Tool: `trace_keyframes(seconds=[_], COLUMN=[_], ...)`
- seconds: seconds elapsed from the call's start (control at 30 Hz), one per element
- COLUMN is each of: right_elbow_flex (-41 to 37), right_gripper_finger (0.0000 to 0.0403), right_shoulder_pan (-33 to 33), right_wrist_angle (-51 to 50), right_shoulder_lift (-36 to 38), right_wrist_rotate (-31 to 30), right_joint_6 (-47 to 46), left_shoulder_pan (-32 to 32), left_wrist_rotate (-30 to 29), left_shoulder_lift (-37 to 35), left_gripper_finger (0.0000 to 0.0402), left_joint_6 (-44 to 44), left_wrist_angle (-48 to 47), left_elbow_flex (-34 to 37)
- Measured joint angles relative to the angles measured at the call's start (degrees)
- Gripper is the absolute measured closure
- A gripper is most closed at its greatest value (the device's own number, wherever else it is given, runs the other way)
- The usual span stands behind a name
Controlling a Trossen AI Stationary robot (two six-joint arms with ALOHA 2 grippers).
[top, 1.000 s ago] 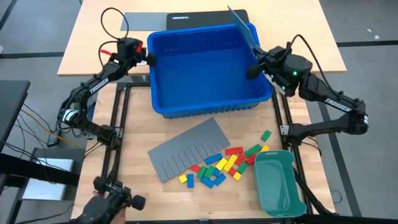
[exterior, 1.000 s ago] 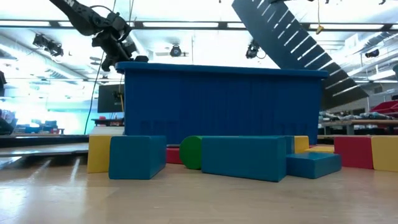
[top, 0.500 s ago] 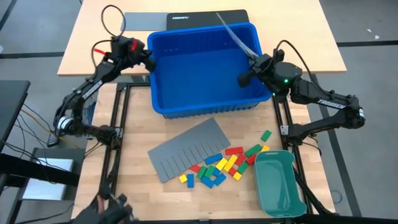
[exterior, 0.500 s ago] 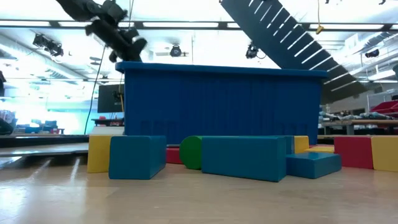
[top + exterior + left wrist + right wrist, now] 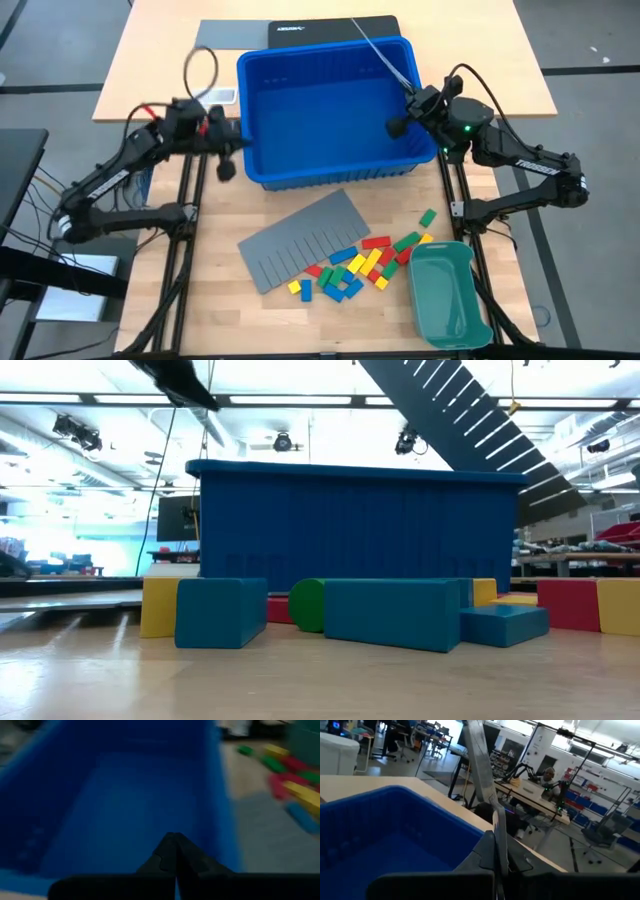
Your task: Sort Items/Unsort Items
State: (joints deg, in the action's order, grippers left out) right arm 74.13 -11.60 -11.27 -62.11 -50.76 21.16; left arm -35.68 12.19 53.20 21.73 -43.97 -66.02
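1 blue bin [image 5: 325, 110] sits mid-table; in front of it lie 1 grey slotted sheet [image 5: 305, 237], 1 green tray [image 5: 447, 293] and about 20 blocks [image 5: 360, 265] scattered between them. The left gripper [image 5: 224, 160], fingers together and empty, hangs at the bin's left wall. The right gripper [image 5: 404, 108], at the bin's right rim, is clamped on a second slotted sheet [image 5: 482, 765] standing above the bin.

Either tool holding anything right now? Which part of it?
Right tool, above the blue bin's right wall, is shut on the lower edge of a grey slotted divider sheet, held upright. Left tool, outside the bin's left wall, is shut on nothing.
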Motion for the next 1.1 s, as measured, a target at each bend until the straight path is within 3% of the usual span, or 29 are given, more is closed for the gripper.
trace_keyframes(seconds=[0.2, 0.43, 0.53, 0.63, 0.7, 0.93, 1.1], right_elbow_flex=[0.0, 0.0, 0.0, 0.0, 0.0, 0.0, 0.0], right_gripper_finger=[0.0403, 0.0403, 0.0403, 0.0403, 0.0403, 0.0403, 0.0403], right_shoulder_pan=[0.02, 0.0, 0.02, 0.02, 0.02, 0.69, 4.06], right_wrist_angle=[-0.64, -3.17, -3.81, -4.85, -5.77, -7.07, -6.94], right_shoulder_lift=[0.0, 0.0, 0.0, 0.0, 0.0, -0.02, -0.02], right_wrist_rotate=[0.0, -0.03, -0.02, -0.03, -0.02, 0.17, -3.19], right_joint_6=[0.13, -1.61, -1.93, -3.29, -4.43, -11.71, -11.14], left_shoulder_pan=[14.85, 27.87, 31.52, 33.82, 34.47, 34.27, 34.25], left_wrist_rotate=[-5.08, -19.36, -28.15, -39.86, -44.58, -47.55, -48.29], left_shoulder_lift=[0.95, 5.63, 7.03, 7.29, 7.29, 6.74, 6.66], left_gripper_finger=[0.0401, 0.0401, 0.0401, 0.0401, 0.0401, 0.0401, 0.0401], left_joint_6=[-3.63, -3.53, -3.6, -3.81, -3.94, -4.03, -4.05], left_wrist_angle=[-5.0, 2.25, 6.48, 8.53, 8.33, 7.76, 7.85], left_elbow_flex=[2.39, 12.67, 16.56, 18.64, 19.26, 19.34, 19.26])
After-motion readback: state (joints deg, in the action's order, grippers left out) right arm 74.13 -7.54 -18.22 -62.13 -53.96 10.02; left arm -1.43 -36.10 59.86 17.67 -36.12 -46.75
